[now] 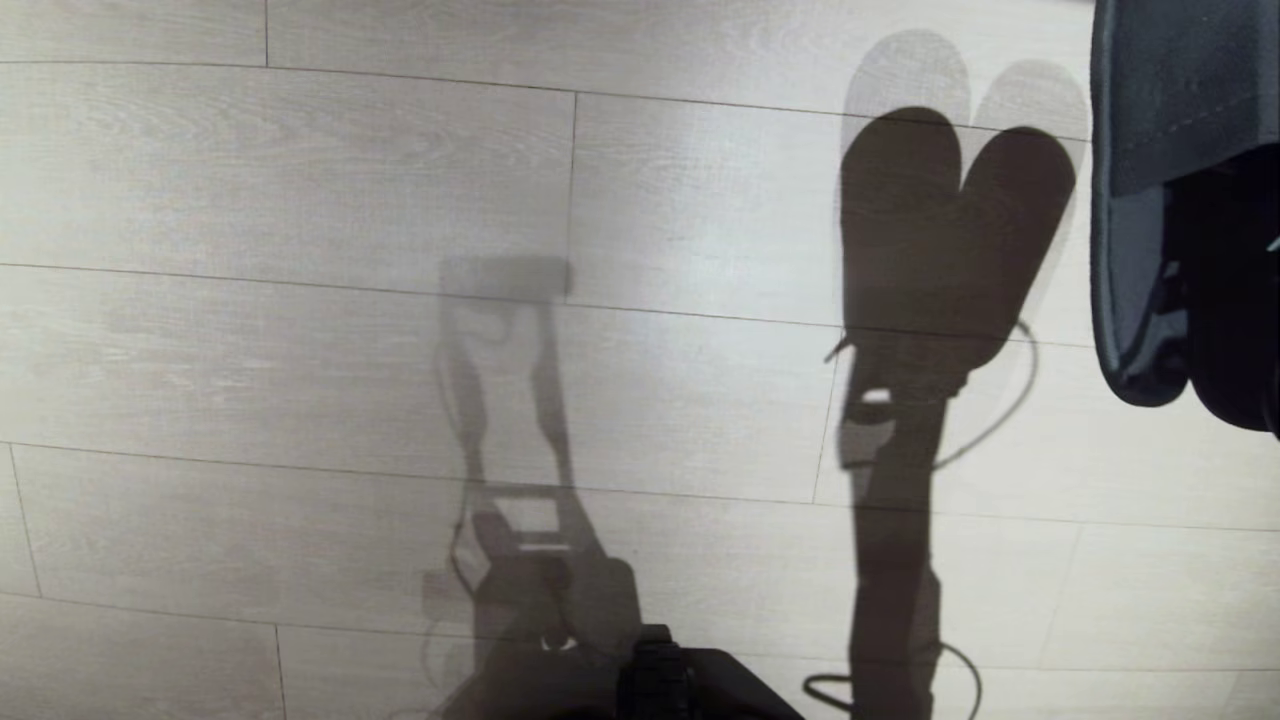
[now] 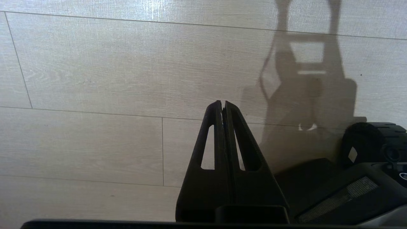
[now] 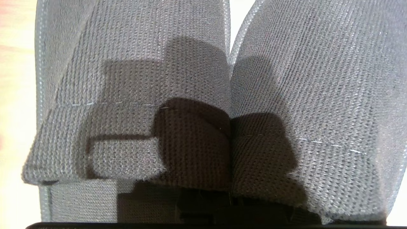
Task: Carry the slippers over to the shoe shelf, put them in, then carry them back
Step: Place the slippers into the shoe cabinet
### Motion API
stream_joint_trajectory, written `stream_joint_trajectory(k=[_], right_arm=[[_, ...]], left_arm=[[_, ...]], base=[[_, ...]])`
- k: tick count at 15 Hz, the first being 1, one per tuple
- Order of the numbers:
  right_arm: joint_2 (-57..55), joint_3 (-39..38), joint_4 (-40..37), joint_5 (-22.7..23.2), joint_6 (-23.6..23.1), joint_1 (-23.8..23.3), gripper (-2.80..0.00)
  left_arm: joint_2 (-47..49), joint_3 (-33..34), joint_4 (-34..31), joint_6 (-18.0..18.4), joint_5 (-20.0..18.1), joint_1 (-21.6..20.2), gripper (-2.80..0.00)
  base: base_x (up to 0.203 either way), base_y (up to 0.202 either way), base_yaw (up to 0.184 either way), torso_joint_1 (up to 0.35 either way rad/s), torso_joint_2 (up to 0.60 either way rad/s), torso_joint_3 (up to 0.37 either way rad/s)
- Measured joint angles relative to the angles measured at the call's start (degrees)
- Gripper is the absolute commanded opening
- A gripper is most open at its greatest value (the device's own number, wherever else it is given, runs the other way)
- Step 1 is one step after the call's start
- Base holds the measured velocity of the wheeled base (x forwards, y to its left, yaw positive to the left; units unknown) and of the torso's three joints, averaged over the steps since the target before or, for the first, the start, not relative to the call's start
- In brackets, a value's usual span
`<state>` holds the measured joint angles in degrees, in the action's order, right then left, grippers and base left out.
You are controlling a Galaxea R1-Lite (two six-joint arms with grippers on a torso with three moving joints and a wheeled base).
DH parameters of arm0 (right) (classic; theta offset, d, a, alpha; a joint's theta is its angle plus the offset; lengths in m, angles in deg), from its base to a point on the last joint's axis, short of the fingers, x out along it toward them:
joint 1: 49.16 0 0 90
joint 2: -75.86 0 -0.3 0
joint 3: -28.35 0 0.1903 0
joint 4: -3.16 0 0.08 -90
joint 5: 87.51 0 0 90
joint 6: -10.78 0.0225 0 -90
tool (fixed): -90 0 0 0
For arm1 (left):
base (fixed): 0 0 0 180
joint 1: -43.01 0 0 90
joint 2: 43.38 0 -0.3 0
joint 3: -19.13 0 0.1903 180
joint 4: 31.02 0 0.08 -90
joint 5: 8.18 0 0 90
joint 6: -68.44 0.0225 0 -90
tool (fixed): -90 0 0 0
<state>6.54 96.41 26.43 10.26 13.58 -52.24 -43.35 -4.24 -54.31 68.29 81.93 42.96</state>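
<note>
The left pincer (image 2: pixel 223 103) hangs parked low in front of the robot's base, pointing down toward the floor (image 2: pixel 95 79), its two slotted black fingers (image 2: pixel 210 140) pressed together along their length with nothing between them. The right arm is raised at the right edge of the head view, the right arm out of its view. The right pincer, its fingers out of sight, is clamped tight on the slippers (image 3: pixel 203 95), which hang off the floor.

Light: bright, from behind the robot.
Shadows: hard arm and slipper outlines on floor (image 1: pixel 300 180).
Glare: pale sheen on planks.
Focus: sharp.
</note>
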Motion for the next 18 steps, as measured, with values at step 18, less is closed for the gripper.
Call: stream_joint_trajectory(k=[18], right_arm=[[56.3, -36.1, -33.1, 2.4, -2.5, 1.1, -2.8]], left_arm=[[0.0, 0.0, 0.0, -0.1, 0.0, 0.0, -2.8]], base=[[0.0, 0.0, 0.0, 0.0, 0.0, 0.0]])
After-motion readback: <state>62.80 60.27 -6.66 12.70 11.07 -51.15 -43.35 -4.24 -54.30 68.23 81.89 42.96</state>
